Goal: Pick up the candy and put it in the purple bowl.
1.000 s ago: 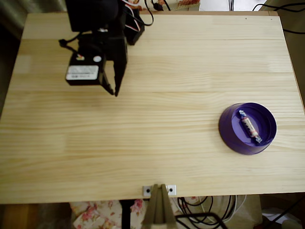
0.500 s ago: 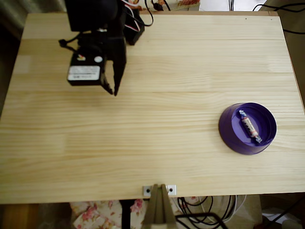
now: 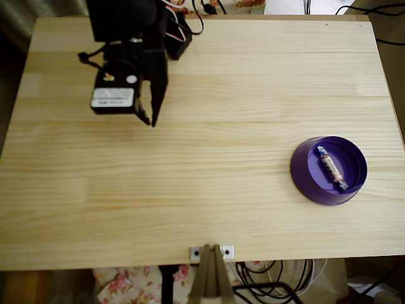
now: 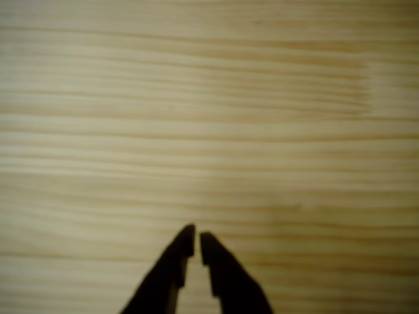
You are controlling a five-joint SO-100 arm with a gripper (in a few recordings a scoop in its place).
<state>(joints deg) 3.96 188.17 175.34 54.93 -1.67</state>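
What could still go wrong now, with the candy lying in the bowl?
The purple bowl sits close to the table's right edge in the overhead view, so a bump might push it off. The candy rests inside it; the empty pincer, nearly closed, is far away, so the risk looks small.

Arm [image 3: 130, 38]: matte black throughout, blocky housings, squared edges. Upper section broad and boxy; a second black block to its right in the overhead view, with red and white wires looped at the top. Wrist motor [image 3: 112, 95]: black rectangular case bearing a white label with fine print too small to read, a round pale disc and a small red-orange mark above it. Thin black cable curling off the left side. Claw [image 3: 152, 118]: two slim black fingers [image 4: 226, 281] tapering to sharp points, plain and unmarked, with only a narrow slit between the tips.
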